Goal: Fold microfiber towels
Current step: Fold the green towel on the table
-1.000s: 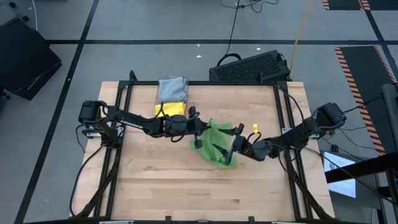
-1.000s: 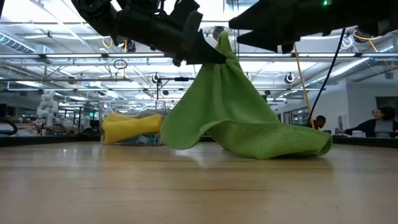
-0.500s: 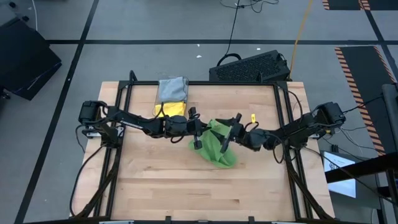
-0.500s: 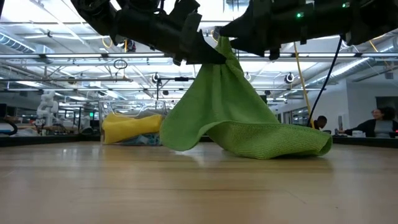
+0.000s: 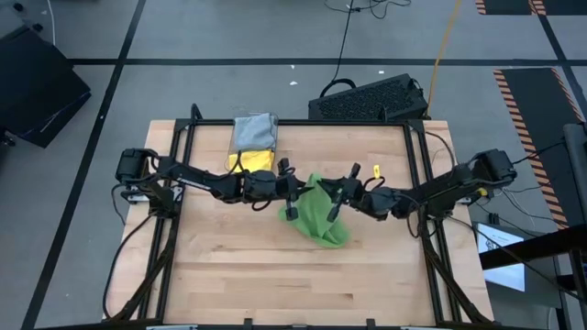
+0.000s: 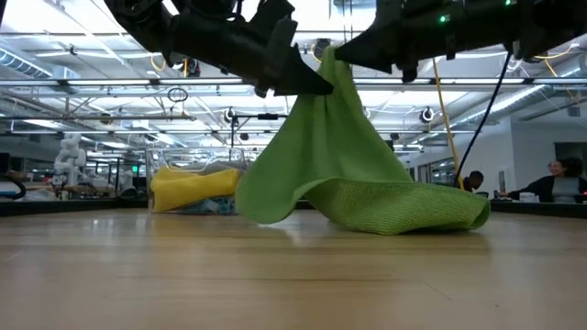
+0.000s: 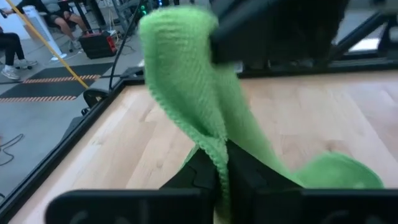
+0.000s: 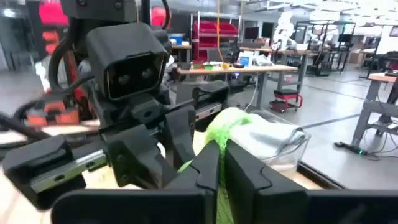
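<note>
The right gripper [image 5: 328,194] has just closed: a second ago it stood wide open off the green towel's [image 5: 316,213] 3 o'clock edge, and now its fingers are clamped on the raised peak, right beside the left gripper [image 5: 295,191], which stays pinched on that same peak. So both arms now hold the cloth at its top edge, hands nearly touching. My read is that the next step is for the left gripper to let go and grip the towel anew while the right holds it; no fold is made yet.

The green towel sits at the table's [image 5: 238,284] centre, lifted like a tent, with its lower part bunched on the wood toward 5 o'clock.

The low view shows what the high view cannot: the towel [image 6: 344,156] hangs from both grippers as a cone, its base resting on the table [image 6: 275,275]. The left wrist view shows the fabric [image 7: 199,93] running right between its own fingers. The right wrist view shows green cloth [image 8: 221,134] pinched at its fingertips, the left gripper close ahead. The high view shows the bin [image 5: 240,156] at 11 o'clock, with a grey towel [image 5: 254,131] and a yellow towel [image 5: 256,160] in it.
</note>
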Robot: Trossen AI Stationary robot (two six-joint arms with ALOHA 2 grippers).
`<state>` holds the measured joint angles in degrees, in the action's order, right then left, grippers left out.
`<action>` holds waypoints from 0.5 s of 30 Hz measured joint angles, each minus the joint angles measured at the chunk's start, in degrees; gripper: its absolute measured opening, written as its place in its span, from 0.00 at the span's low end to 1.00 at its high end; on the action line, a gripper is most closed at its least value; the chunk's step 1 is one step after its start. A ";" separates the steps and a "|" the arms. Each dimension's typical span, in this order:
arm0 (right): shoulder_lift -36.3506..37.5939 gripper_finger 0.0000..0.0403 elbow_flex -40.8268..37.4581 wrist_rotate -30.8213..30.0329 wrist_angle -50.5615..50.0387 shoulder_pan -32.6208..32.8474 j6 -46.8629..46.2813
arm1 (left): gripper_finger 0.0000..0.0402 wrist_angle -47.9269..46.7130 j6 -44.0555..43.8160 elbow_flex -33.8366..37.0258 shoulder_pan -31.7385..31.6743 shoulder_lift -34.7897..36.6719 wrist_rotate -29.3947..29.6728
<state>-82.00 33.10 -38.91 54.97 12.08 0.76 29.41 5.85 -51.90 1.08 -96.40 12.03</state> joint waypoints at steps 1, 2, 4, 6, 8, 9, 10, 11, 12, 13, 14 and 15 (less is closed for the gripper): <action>1.33 0.03 0.00 0.06 -2.20 0.00 0.28 | 0.08 -0.53 -0.01 0.00 0.18 0.00 0.01; 2.69 0.02 0.00 0.06 -4.55 0.06 0.42 | 0.09 -1.09 -0.02 0.00 0.33 0.00 0.00; 5.69 0.01 0.00 0.13 -10.35 0.36 0.72 | 0.12 -2.40 -0.03 0.00 0.76 -0.02 -0.32; 8.76 0.01 0.00 0.17 -16.04 0.63 1.10 | 0.15 -3.80 -0.14 0.00 1.03 -0.02 -1.44; 11.21 0.01 0.00 0.19 -20.95 1.03 1.27 | 0.19 -4.95 -0.17 0.00 1.39 -0.02 -3.26; 12.22 0.01 0.00 0.19 -23.20 1.25 1.38 | 0.21 -5.25 -0.17 0.00 1.75 -0.02 -4.11; 12.98 0.01 0.00 0.20 -25.00 1.49 1.41 | 0.23 -5.27 -0.17 0.00 2.00 -0.02 -4.68; 13.38 0.01 0.00 0.56 -26.00 1.67 1.44 | 0.25 -5.25 -0.17 0.00 2.31 -0.02 -4.70; 13.52 0.01 0.00 1.66 -26.65 1.75 1.47 | 0.27 -5.07 -0.17 0.00 2.57 -0.02 -4.50; 13.50 0.01 0.00 2.81 -27.22 1.83 1.53 | 0.30 -4.42 -0.16 0.00 2.77 -0.04 -4.04; 13.30 0.01 0.00 4.21 -27.60 1.89 1.88 | 0.32 -3.43 -0.17 0.00 2.90 -0.04 -3.36; 12.75 0.01 0.00 5.49 -27.37 1.90 2.12 | 0.34 -2.14 -0.39 0.00 2.91 -0.04 -3.05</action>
<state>-69.25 33.10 -33.42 27.60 13.98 2.88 27.28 5.45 -51.90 3.99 -96.44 8.98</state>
